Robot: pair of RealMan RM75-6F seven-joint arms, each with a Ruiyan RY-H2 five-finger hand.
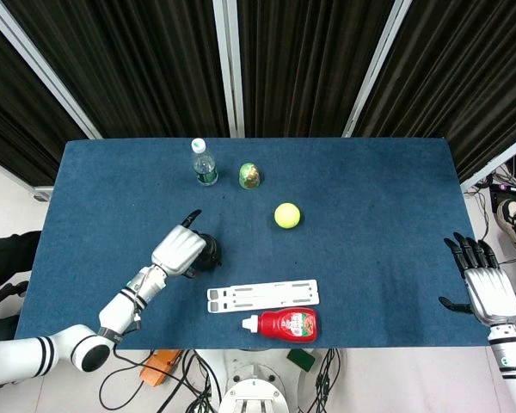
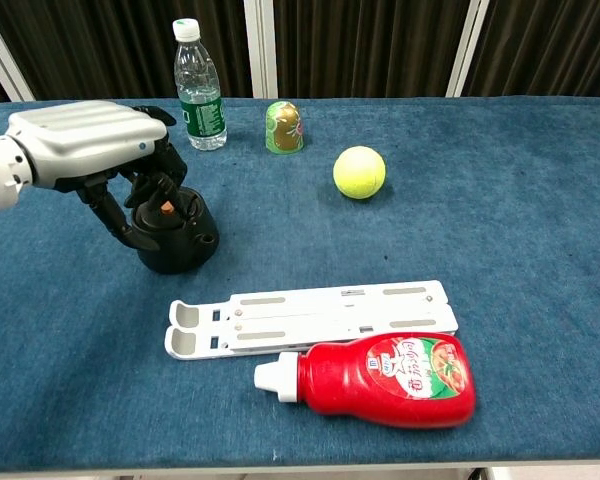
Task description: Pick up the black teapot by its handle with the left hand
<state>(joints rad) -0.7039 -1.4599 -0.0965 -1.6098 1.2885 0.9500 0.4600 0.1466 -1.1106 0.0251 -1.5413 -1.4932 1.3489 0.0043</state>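
Observation:
The black teapot (image 2: 183, 248) stands on the blue table (image 2: 520, 220), left of centre, with a small orange knob on its lid. My left hand (image 2: 85, 142) sits over it from the left, its dark fingers curled round the arched handle above the lid. In the head view the left hand (image 1: 179, 251) covers most of the teapot (image 1: 211, 253), and only the pot's right side shows. My right hand (image 1: 486, 291) is far off at the table's right front edge, fingers spread, holding nothing.
A water bottle (image 2: 198, 90) and a green egg-shaped thing (image 2: 284, 127) stand behind the teapot. A tennis ball (image 2: 359, 172) lies to the right. A white folding stand (image 2: 310, 315) and a red ketchup bottle (image 2: 380, 378) lie in front.

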